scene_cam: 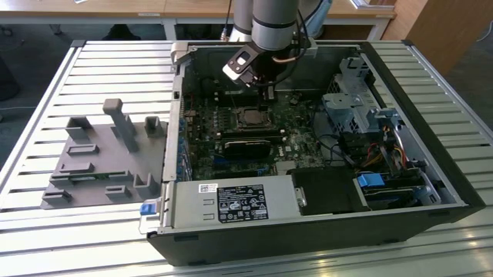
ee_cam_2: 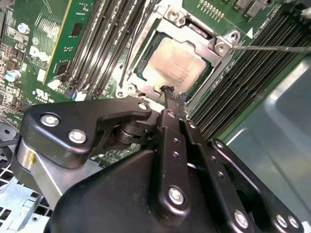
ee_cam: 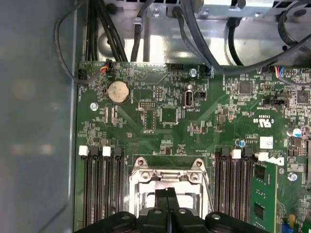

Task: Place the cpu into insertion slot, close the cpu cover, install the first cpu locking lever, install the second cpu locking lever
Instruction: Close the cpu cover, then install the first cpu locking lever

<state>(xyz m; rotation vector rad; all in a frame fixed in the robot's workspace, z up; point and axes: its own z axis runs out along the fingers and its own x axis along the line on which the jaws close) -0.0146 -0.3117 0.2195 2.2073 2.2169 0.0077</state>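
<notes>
The cpu (ee_cam_2: 175,65) shows its silvery top, lying flat in the motherboard socket. The cpu cover (ee_cam_2: 193,35), a silver frame, is down around it, and the insertion slot is hidden beneath both. A thin locking lever rod (ee_cam_2: 272,48) runs out from the cover's corner over the memory slots. My gripper (ee_cam_2: 171,93) is shut with nothing between its black fingers, and its tips are at the cover's edge. In the first wrist view the gripper (ee_cam: 169,196) hangs over the cover (ee_cam: 167,175). In the exterior view the gripper (scene_cam: 266,95) is just behind the cpu (scene_cam: 250,118).
Rows of memory slots (ee_cam_2: 97,48) flank the socket on both sides. The case wall (ee_cam_2: 272,141) is close by. A power supply (scene_cam: 235,202), a drive cage (scene_cam: 356,109) and cables crowd the case. A grey fixture plate (scene_cam: 100,156) lies at the exterior view's left.
</notes>
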